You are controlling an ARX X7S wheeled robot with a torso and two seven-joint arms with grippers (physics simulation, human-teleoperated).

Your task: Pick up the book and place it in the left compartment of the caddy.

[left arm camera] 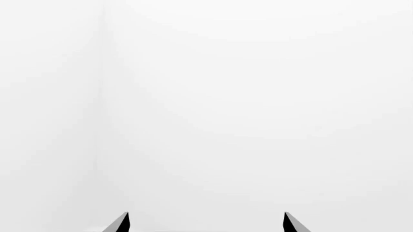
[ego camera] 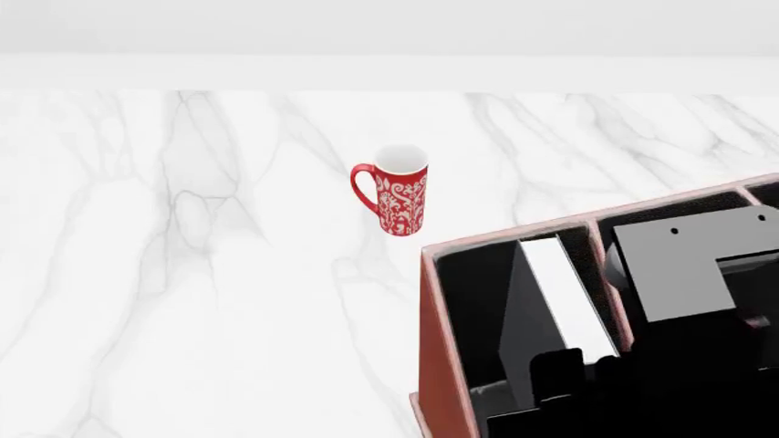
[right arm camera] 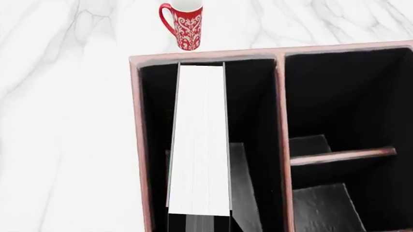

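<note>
Lower right of head view, book [right arm camera: 199,145] stands page-edge-up inside left compartment of the caddy [right arm camera: 255,111], right fingers hidden so grip unclear, left fingers [left arm camera: 121,223] apart & empty; placing step, next: release, lift straight out.

1. No readable text, label, brand, number or sign is found in any view.
2. The red mug [ego camera: 396,193] is covered only with a white floral pattern, no lettering.
3. The book [right arm camera: 200,140] shows blank white page edges; the caddy [right arm camera: 281,101] is unmarked.
</note>
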